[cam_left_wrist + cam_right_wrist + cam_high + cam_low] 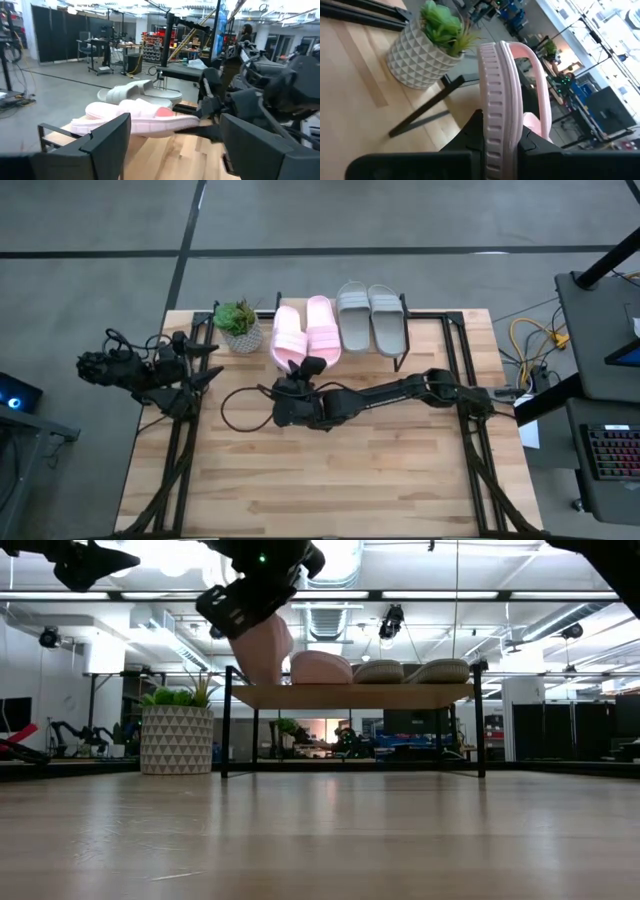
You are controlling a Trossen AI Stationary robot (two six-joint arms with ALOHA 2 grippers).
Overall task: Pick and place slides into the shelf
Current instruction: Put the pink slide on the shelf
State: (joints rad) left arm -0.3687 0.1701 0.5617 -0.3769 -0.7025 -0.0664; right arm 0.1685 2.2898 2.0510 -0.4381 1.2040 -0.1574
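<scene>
**Fourth slide held at the shelf's front edge**

Four slides are counted: two grey-green slides (369, 317) and one pink slide (321, 328) lie on the shelf (350, 696) along the worktop's far edge. The second pink slide (288, 340) is clamped on edge by the right gripper (305, 372), partly over the shelf's front edge. One potted plant (237, 326) stands beside it. The right arm is stretched across the worktop. The left gripper (207, 362) is held spread, empty, at the left edge.
</scene>
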